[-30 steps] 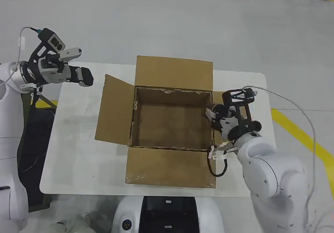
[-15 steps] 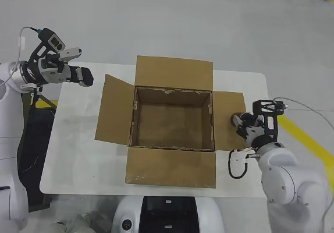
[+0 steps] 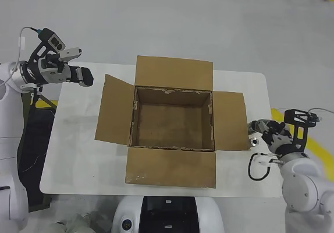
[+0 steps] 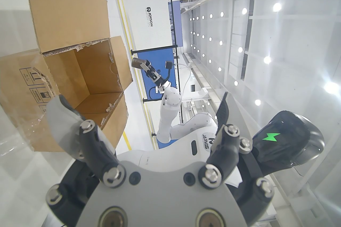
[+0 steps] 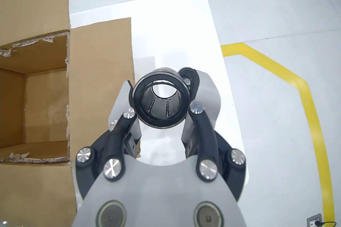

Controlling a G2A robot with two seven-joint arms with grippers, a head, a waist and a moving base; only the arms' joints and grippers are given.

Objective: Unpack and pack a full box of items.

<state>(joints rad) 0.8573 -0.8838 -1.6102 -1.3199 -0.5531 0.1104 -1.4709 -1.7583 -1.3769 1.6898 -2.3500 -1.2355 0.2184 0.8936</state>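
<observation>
top view: the box stood open in the middle of the table, all four flaps folded outward. the right gripper hung at the table's right edge, just past the box's right flap, pinching a small bearing. a second before, that gripper had been at the box's right wall, over the opening; half a second before, above the right flap. it had since travelled outward to the edge. the left gripper had kept its place over the table's far left corner, apart from the box.

left wrist view: the left gripper's fingers stood spread wide with nothing between them. the box's outer wall carried printed labels of handling symbols and small text, too small to read. far off, the right gripper held the bearing up in the air.

right wrist view: the two fingers were pressed onto a dark cylinder with a black ring at its end and rows of small balls inside its bore. it sat above the table, beside the flap. a yellow line crossed the floor beyond.
</observation>
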